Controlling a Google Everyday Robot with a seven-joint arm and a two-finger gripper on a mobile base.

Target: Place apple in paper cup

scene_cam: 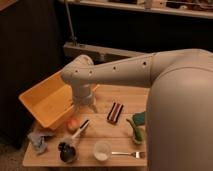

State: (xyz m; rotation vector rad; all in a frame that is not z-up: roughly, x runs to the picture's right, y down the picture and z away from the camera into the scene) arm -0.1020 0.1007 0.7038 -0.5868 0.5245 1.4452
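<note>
The apple (pixel 73 123) lies on the table behind and left of the paper cup (pixel 102 150), the gripper (pixel 84 106) farther back from the cup, jaws spread and empty, so an off-centre close could roll the fruit away.

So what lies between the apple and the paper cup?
A white-handled utensil lies slanted between apple and paper cup in the camera view. The tool hangs near the apple, by the yellow bin.
</note>
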